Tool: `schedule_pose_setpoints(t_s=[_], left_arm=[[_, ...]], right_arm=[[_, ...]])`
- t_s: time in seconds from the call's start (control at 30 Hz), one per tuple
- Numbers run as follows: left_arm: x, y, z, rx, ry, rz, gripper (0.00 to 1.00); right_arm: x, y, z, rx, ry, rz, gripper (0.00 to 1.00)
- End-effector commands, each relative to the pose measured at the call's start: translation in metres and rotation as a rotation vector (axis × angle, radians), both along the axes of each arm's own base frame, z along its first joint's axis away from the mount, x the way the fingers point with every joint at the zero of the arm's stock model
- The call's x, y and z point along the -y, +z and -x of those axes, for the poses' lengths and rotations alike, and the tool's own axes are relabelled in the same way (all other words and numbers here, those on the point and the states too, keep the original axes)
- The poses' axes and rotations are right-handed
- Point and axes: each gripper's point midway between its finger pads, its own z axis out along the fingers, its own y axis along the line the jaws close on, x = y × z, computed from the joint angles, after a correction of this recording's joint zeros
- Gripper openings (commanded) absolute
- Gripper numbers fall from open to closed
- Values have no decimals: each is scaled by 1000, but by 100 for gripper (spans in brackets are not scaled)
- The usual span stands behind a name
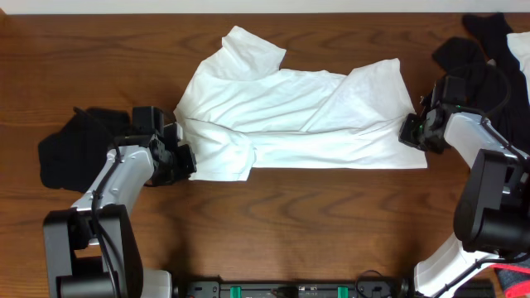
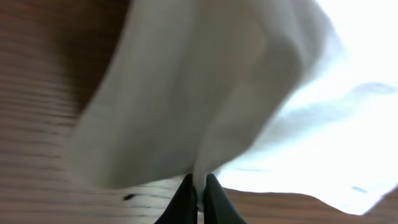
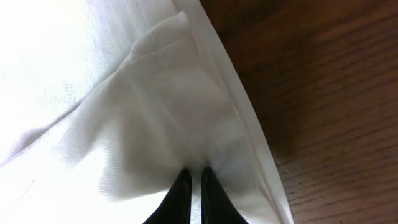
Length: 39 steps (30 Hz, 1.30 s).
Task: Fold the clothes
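A white t-shirt (image 1: 290,116) lies spread across the middle of the wooden table, partly folded, with a sleeve sticking up at the back. My left gripper (image 1: 184,157) is shut on the shirt's left edge; in the left wrist view the white cloth (image 2: 199,93) rises from between the pinched fingers (image 2: 200,186). My right gripper (image 1: 411,131) is shut on the shirt's right edge; in the right wrist view the fingers (image 3: 194,180) pinch a fold of white cloth (image 3: 124,112) beside its hem.
A black garment (image 1: 70,149) lies at the left behind my left arm. More dark clothes (image 1: 472,50) are piled at the back right corner. The table's front edge (image 1: 331,248) has a black bar with green marks along it.
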Motion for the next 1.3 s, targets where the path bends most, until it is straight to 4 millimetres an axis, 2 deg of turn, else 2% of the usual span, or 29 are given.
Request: schedule_pose_setpoints(t_s=[0.0, 0.13, 0.33, 0.53, 0.8, 0.93, 1.27], left_arm=[[26, 8, -2, 11, -32, 155, 6], [46, 27, -16, 87, -70, 286, 6], [62, 56, -43, 249, -117, 398, 6], [63, 85, -84, 429, -77, 445, 6], [61, 124, -124, 646, -51, 474, 6], [60, 136, -132, 697, -43, 486, 6], [60, 131, -130, 674, -36, 486, 7]], right_arm=[[-16, -56, 52, -213, 21, -52, 7], [-16, -56, 52, -212, 21, -52, 6], [-16, -56, 52, -212, 21, -51, 7], [-15, -56, 52, -212, 20, -45, 8], [-15, -56, 52, -211, 20, -45, 7], [-15, -56, 51, -209, 20, -44, 7], [-15, -56, 51, -209, 20, -44, 8]])
